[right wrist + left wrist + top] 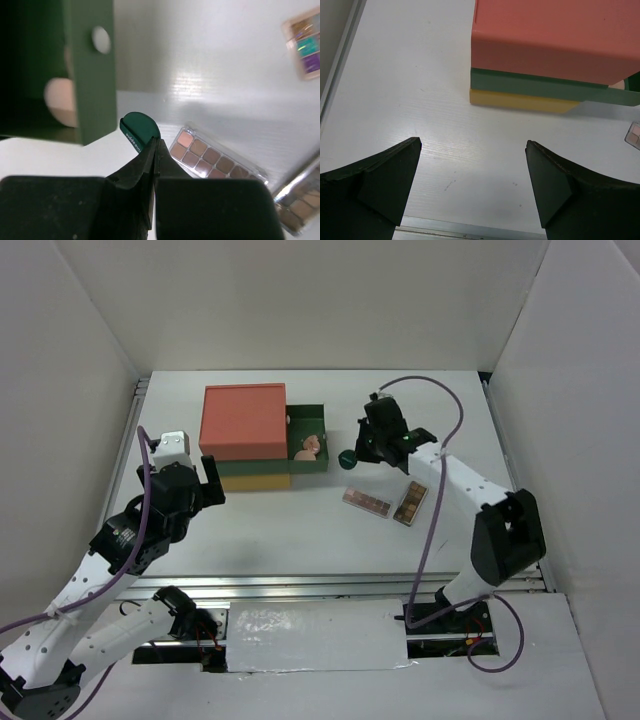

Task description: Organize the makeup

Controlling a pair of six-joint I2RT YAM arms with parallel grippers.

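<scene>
R gripper [154,145] is clamped tight on the dark-green disc [138,128]; the jaws meet on its lower edge and the rounded top sticks out past the tips. In the top view we see that gripper [358,452] with the disc [347,460] at its tip, just beside the front right corner of the pulled-out green drawer [309,466]. R wrist is bent toward the drawer, forearm runs toward the near right to a raised elbow, and the upper arm drops to the base at the near edge.

L gripper [473,145] is spread wide w/ nothing between the fingers, only bare table [410,75]. It sits high, pointing at the near left corner of the drawer box [550,45], close but apart. L arm is folded, elbow toward the near left.

The disc looks thin, round, deep green, w/ small pale lettering along the rim that we can't read. Peach puffs [310,447] lie inside the green drawer. Two long eyeshadow palettes [367,502] of brown pans lie flat on the table near the R forearm, side by side. A small palette [304,46] w/ teal and purple pans shows at the edge of the R wrist view
</scene>
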